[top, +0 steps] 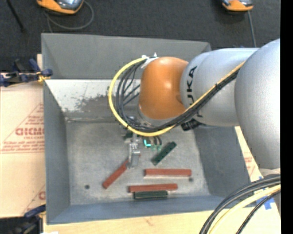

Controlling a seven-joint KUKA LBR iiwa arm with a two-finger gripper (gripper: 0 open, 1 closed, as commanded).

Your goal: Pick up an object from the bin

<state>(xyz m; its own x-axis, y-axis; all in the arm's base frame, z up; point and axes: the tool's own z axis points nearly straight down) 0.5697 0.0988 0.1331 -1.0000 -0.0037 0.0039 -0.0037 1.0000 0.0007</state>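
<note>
My gripper (134, 159) hangs below the orange wrist cover, low over the middle of the bin floor. Its lower end sits at the upper right end of a red-brown flat stick (114, 175) that lies diagonally on the floor. Whether it touches the stick I cannot tell. Just to the right of the gripper, a dark green stick (164, 151) lies tilted. Nothing shows as held.
Towards the bin's front lie a red-brown stick (167, 172), a second red-brown stick (152, 187) below it, and a dark green stick (150, 194) by the front wall. The arm and its cables cover the bin's back right.
</note>
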